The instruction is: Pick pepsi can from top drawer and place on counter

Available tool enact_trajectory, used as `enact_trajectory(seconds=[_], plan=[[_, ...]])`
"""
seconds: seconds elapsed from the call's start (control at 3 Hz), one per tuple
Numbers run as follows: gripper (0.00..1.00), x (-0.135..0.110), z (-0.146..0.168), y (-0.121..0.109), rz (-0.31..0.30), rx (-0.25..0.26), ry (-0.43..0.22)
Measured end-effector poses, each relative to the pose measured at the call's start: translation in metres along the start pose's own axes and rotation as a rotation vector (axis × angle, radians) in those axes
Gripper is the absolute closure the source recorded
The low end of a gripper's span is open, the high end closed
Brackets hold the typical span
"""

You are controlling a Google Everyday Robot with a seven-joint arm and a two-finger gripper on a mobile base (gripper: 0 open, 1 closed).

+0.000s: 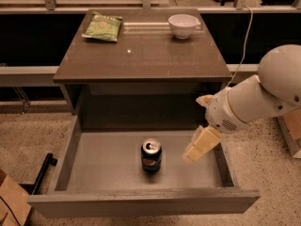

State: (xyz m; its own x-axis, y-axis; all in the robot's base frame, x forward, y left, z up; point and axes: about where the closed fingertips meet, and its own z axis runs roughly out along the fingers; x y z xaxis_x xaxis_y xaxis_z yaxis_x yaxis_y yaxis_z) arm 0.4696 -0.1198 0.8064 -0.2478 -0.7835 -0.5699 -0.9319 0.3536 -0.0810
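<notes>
One high front camera looks down on counter (pixel 141 55) and top drawer (pixel 103 166), jaws at right.

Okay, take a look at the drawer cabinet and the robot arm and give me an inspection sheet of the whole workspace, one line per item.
Surface: counter, glossy brown-grey, with two items at the back.
Job's things: pepsi can stands upright on the floor of the top drawer, which is pulled open; the can is not yet on the counter.
Clutter: green snack bag at the back left of the counter, white bowl at the back right.
Grippers: gripper hangs over the drawer's right side, right of the can and apart from it.
Cables: white cable runs down behind the counter's right edge.
Surroundings: speckled floor; cardboard box at the lower left.
</notes>
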Motion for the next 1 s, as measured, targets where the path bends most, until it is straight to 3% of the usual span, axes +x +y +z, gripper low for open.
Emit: enact_trajectory(seconds=[0.33,0.67,1.0], plan=[[0.00,-0.003,0.005,0.002,-0.010,-0.008,-0.002],[0.00,-0.009,0.046,0.010,-0.016,-0.052,-0.042],[0.00,-0.001,0.094,0.017,0.011,-0.098,-0.080]])
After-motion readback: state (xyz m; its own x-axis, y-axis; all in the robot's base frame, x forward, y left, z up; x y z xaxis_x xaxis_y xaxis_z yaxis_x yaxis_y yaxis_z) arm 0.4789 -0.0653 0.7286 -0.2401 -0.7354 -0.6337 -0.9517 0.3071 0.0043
